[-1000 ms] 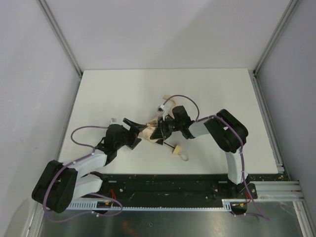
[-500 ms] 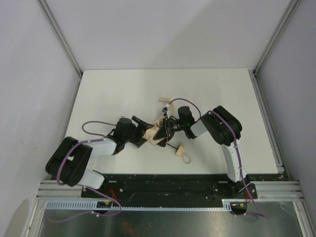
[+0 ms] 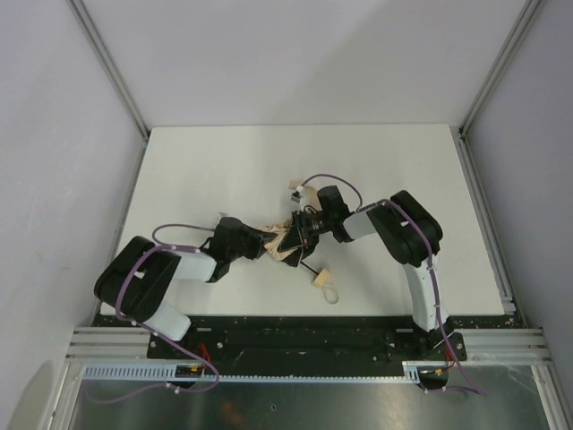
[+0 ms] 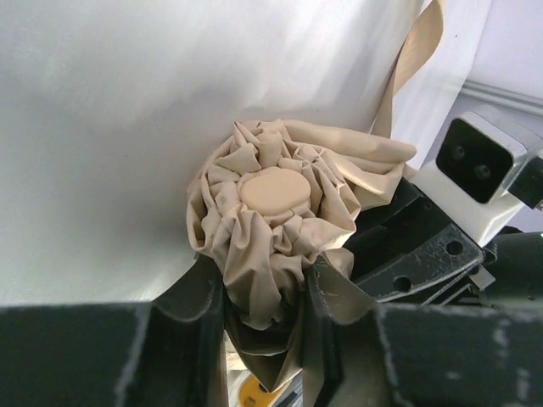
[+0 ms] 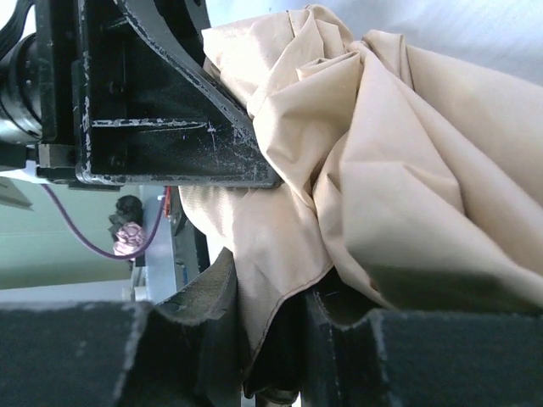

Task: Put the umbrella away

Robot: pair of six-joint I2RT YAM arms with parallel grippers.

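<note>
Changes over the last second. The left arm's elbow, earlier low over the base rail, now sits folded in at the table's near-left edge. The left gripper is pressed further right into the umbrella, which is bunched tighter than before. The right gripper's wrist is swung toward the far side. The wooden handle lies slightly nearer the near edge.

A white table fills the middle of the overhead view. Pale grey walls close it in, with metal posts at the upper left and upper right. A black rail runs along the table's lower edge. Below it lie a slotted white strip and a metal sheet.
</note>
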